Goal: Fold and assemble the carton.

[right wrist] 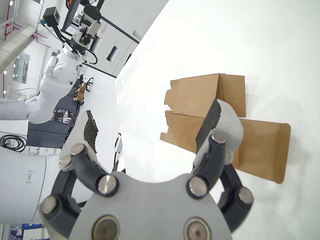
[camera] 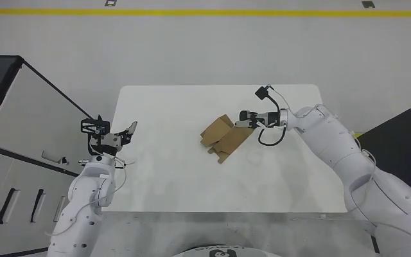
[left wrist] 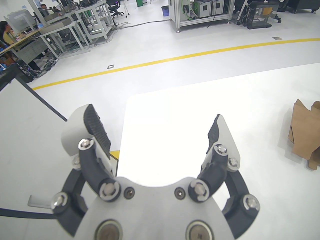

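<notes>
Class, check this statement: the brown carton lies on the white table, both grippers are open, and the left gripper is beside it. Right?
Wrong side: the top view shows the right gripper beside the carton; the left gripper is at the table's opposite edge. The rest holds.

White desk (camera: 180, 160) on a pale floor (camera: 205, 58), work benches (left wrist: 62, 31) beyond.
A yellow floor line (camera: 205, 12) crosses at the desk's 12 o'clock, and a black-edged white cabinet (camera: 26, 115) stands at 9 o'clock. Far off stand a green bin (left wrist: 139, 1) and a blue bin (left wrist: 164, 11).
</notes>
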`<state>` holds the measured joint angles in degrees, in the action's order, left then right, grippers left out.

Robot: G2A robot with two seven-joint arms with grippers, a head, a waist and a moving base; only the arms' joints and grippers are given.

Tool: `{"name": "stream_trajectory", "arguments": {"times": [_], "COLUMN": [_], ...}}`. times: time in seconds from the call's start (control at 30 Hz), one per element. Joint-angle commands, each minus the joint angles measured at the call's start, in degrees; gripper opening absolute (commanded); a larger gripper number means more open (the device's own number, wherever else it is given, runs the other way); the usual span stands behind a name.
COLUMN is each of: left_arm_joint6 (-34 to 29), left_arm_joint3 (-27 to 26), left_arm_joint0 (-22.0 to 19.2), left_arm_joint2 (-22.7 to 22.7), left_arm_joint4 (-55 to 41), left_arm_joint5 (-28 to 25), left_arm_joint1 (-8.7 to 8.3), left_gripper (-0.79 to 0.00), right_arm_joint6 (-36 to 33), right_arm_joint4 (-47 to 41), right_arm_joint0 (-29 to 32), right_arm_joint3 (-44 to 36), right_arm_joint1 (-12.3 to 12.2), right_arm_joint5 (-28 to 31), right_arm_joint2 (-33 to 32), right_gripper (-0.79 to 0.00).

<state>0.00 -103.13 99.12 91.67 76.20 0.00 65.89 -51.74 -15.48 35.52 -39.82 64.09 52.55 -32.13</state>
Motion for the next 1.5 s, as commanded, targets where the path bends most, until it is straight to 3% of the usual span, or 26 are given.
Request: {"name": "stream_trajectory", "arguments": {"times": [0.0, 0.6, 0.83, 1.47], "left_arm_joint6": [0.0, 0.0, 0.0, 0.0], "left_arm_joint3": [0.0, 0.0, 0.0, 0.0], "left_arm_joint0": [0.0, 0.0, 0.0, 0.0], "left_arm_joint2": [0.0, 0.0, 0.0, 0.0], "left_arm_joint4": [0.0, 0.0, 0.0, 0.0], "left_arm_joint5": [0.0, 0.0, 0.0, 0.0], "left_arm_joint1": [0.00, 0.00, 0.00, 0.00], "left_gripper": [0.000, 0.000, 0.000, 0.000], "right_arm_joint6": [0.0, 0.9, 0.8, 0.8], "right_arm_joint4": [0.0, 0.8, 3.6, 7.4], "right_arm_joint0": [0.0, 0.2, -0.3, 0.4], "right_arm_joint3": [0.0, 0.2, 4.4, 4.4], "right_arm_joint1": [0.0, -0.2, -1.1, 0.2], "right_arm_joint5": [0.0, -0.1, 0.8, -2.1], "right_arm_joint2": [0.0, -0.4, -2.1, 0.6], "right_gripper": [0.000, 0.000, 0.000, 0.000]}}
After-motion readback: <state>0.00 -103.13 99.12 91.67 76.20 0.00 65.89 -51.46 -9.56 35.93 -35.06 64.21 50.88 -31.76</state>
